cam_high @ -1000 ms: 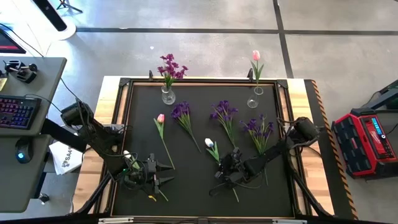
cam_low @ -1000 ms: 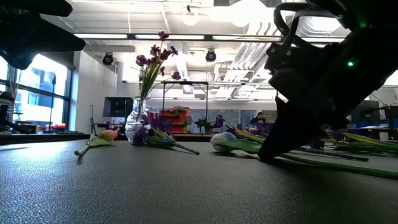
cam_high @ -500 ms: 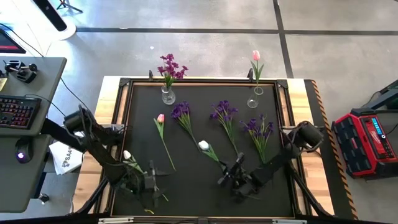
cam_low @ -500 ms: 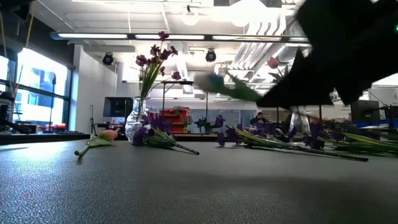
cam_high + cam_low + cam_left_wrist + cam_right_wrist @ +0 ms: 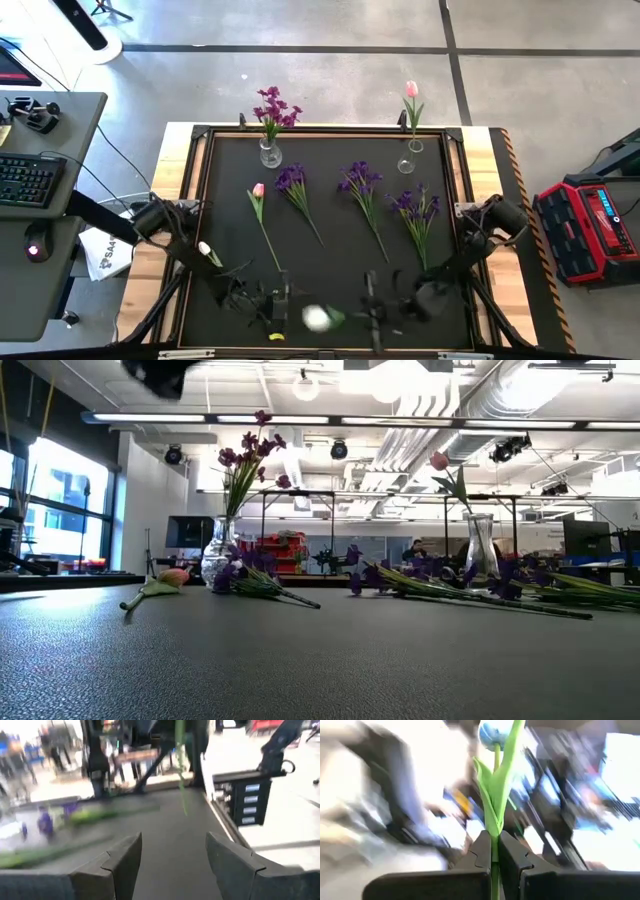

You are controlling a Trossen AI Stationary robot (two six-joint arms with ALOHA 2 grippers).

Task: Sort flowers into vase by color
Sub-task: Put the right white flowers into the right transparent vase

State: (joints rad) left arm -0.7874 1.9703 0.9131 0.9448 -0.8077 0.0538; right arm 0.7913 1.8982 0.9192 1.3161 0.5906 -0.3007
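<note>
Your right gripper (image 5: 494, 851) has its fingers (image 5: 481, 851) pinched tight on the green stem of a white tulip (image 5: 496, 785), whose pale head stands straight up beyond the fingertips in the right wrist view. From above, that white tulip (image 5: 318, 318) hangs over the near edge of the counter (image 5: 330, 150), with the right gripper (image 5: 372, 312) just beside it and the left gripper (image 5: 280, 302) close on its other side. Your left gripper (image 5: 172, 862) holds nothing: its fingers (image 5: 125, 862) are spread wide, and a thin green stem dangles well ahead of them.

The rest of the flowers lie apart on the dark mat. You have a pink tulip (image 5: 260, 210) lying left of centre, then three purple bunches: one (image 5: 293, 185) just beside it, one (image 5: 360, 185) in the middle, and one (image 5: 416, 212) nearer the right arm. At the far edge, the left vase (image 5: 270, 152) holds purple blooms (image 5: 275, 107), and the right vase (image 5: 412, 152) holds a single pink tulip (image 5: 411, 92).

From table height you see both vases upright, the left vase (image 5: 220, 555) with its purple sprays and the right vase (image 5: 478, 555) with its pink bloom, and the purple bunches flat on the mat between them. A second white tulip (image 5: 205, 250) lies close to the left arm.
</note>
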